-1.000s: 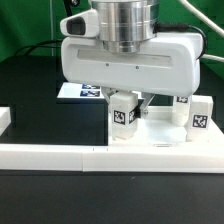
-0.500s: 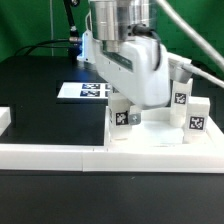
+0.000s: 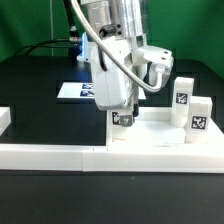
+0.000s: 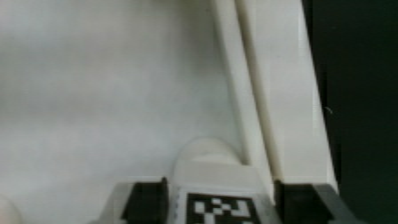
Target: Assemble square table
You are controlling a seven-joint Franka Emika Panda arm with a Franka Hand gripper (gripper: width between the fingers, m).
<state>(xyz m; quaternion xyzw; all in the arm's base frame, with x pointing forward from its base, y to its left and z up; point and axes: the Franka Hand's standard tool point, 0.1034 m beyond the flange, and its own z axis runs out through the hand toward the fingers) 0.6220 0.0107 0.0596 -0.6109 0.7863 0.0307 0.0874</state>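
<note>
over the tabletop, pincer has rotated.

two legs beside, border wall ahead

Exterior view was evenly lit, low resolution, soft throughout; white parts ran near overexposed against dark table. Wrist view was blurred, washed out, close-range defocus.

A black desk fills the scene under even light, with a green backdrop behind it and dark cables trailing along its far edge
</note>
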